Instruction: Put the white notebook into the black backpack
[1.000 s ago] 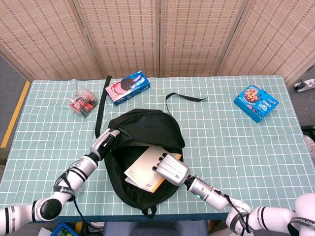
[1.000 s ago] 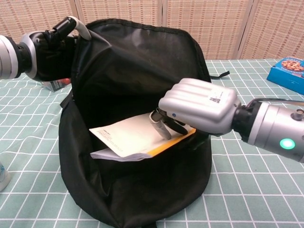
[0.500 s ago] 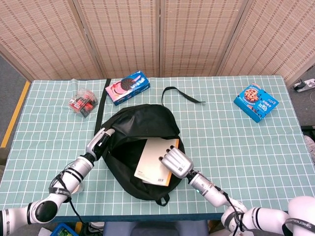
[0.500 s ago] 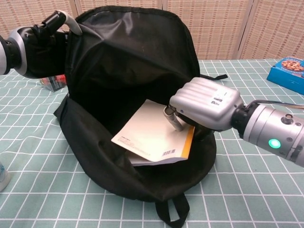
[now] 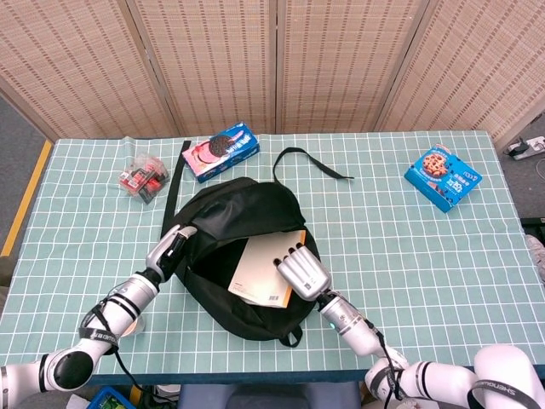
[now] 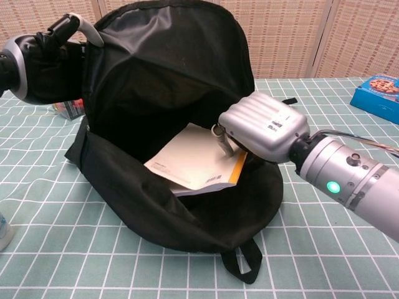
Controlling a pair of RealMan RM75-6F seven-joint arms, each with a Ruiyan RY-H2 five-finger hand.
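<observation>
- The black backpack (image 5: 243,256) lies on the checked surface (image 5: 400,247) with its mouth gaping wide.
- The white notebook (image 6: 196,162) sits partly inside that opening, tilted, its near edge still inside the lower lip.
- The right hand (image 6: 262,128) pinches the notebook's upper right corner, fingers curled onto the cover.
- The left hand (image 6: 47,53) grips the backpack's upper left rim, holding it up.
</observation>
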